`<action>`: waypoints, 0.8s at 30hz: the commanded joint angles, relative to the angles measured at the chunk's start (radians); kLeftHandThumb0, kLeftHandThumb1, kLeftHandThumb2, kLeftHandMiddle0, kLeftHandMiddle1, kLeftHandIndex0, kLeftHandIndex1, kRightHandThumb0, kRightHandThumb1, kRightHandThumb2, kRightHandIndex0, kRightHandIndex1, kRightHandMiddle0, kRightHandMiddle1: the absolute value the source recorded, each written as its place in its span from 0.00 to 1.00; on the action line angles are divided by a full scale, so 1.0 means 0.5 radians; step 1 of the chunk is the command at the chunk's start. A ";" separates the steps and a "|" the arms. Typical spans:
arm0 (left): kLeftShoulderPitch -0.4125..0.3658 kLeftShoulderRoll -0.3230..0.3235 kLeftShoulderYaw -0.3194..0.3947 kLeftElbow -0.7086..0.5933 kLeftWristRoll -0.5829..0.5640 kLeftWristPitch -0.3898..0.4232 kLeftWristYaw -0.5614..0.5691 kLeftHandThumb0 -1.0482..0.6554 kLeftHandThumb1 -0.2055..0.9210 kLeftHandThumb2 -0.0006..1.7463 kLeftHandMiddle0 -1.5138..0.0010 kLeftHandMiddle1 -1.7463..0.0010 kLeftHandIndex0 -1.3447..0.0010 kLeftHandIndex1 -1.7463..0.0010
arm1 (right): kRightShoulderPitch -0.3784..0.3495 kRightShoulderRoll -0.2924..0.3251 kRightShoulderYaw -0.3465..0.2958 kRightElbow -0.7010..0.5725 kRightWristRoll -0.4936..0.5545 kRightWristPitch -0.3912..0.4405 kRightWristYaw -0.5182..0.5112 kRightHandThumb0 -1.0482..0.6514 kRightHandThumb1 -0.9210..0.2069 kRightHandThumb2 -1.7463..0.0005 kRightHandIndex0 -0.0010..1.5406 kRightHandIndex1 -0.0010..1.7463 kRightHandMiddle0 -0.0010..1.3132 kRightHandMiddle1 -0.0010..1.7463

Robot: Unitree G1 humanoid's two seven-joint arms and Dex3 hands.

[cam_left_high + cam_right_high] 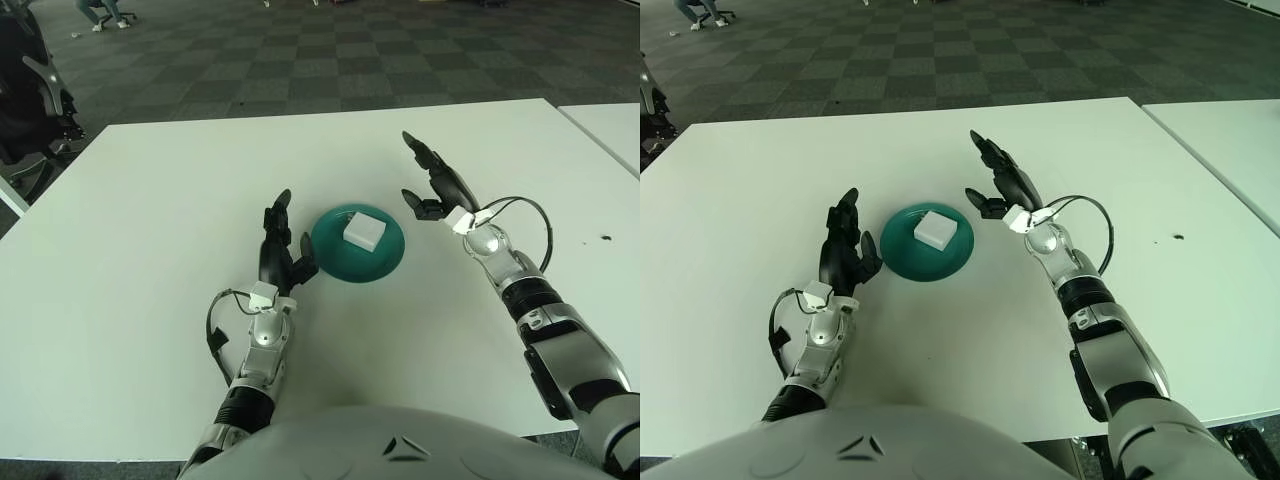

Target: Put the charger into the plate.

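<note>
White charger (363, 230) in teal plate (332, 256), between empty spread-fingered right hand (437, 186) and left hand (279, 252).

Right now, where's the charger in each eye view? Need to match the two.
Left eye view: the white charger lies in the teal plate, just right of picture centre, between the left hand and right hand.
Right eye view: the same charger sits left of centre, in the plate's upper half.
Shared landmark: the teal plate, with the open right hand just to its right.
</note>
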 commanded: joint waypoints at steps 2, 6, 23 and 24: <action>0.206 -0.043 0.068 0.108 -0.111 0.062 -0.089 0.08 1.00 0.59 0.97 1.00 1.00 0.76 | 0.024 0.153 -0.154 0.162 0.200 -0.057 0.092 0.03 0.00 0.40 0.03 0.01 0.05 0.03; 0.209 -0.039 0.110 0.092 -0.184 0.088 -0.172 0.09 1.00 0.59 0.94 0.99 1.00 0.71 | 0.017 0.235 -0.243 0.219 0.273 0.005 0.128 0.04 0.00 0.38 0.06 0.01 0.04 0.12; 0.266 -0.026 0.179 -0.043 -0.212 0.178 -0.297 0.12 1.00 0.58 0.90 0.99 1.00 0.71 | 0.138 0.433 -0.437 0.174 0.464 0.293 0.403 0.07 0.00 0.42 0.11 0.01 0.00 0.32; 0.272 -0.025 0.180 -0.056 -0.204 0.189 -0.297 0.12 1.00 0.58 0.90 0.99 1.00 0.72 | 0.147 0.441 -0.440 0.166 0.467 0.305 0.413 0.07 0.00 0.42 0.11 0.01 0.00 0.32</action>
